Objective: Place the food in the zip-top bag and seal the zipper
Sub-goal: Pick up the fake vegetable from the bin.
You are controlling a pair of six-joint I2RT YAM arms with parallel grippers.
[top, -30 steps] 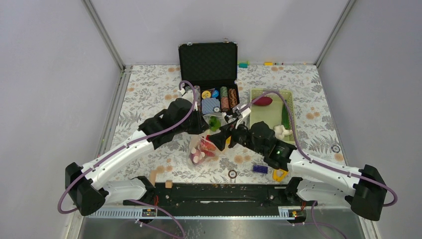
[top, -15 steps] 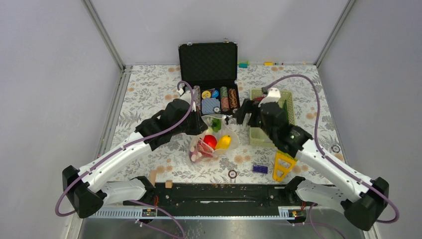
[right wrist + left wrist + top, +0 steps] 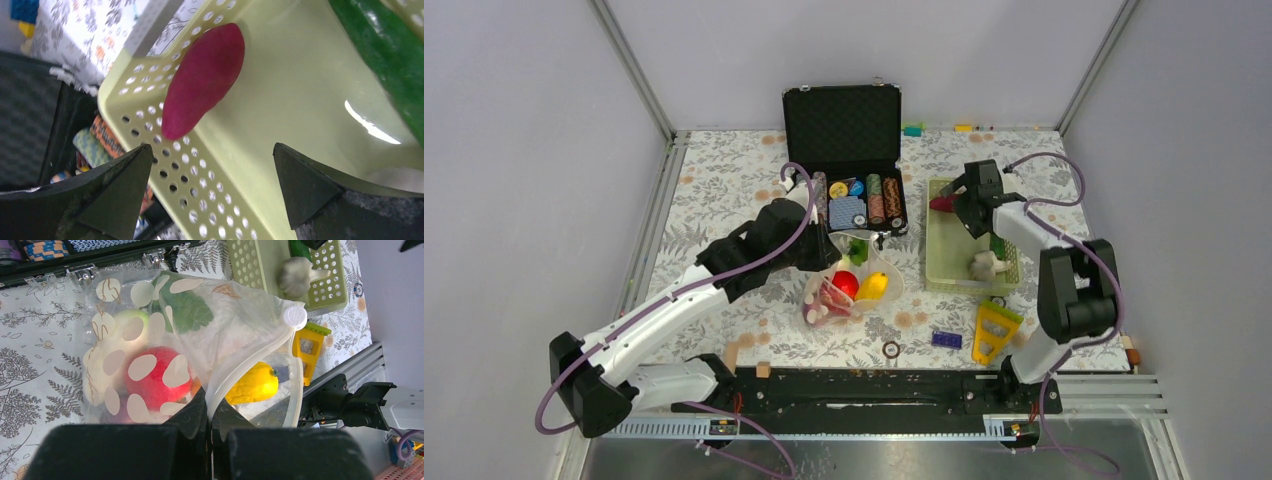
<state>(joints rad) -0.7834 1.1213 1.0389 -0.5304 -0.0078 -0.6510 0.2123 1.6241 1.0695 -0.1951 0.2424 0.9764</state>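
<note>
2 arms (image 3: 674,300). 1 clear bag (image 3: 852,285) at left claw (image 3: 209,410) w/ at least 4 toy foods (image 3: 150,375); 1 basket (image 3: 944,270) under right claw (image 3: 211,150) w/ 3 more; 1 chip case (image 3: 842,125).

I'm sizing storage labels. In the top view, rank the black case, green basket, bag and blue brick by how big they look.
1. black case, lying open
2. green basket
3. bag, which looks only slightly smaller than the basket, so this order is unsure
4. blue brick, by far the smallest

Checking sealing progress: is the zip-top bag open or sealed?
Open: the rim of the zip-top bag gapes wide around the yellow food; left claw pinches it.
</note>
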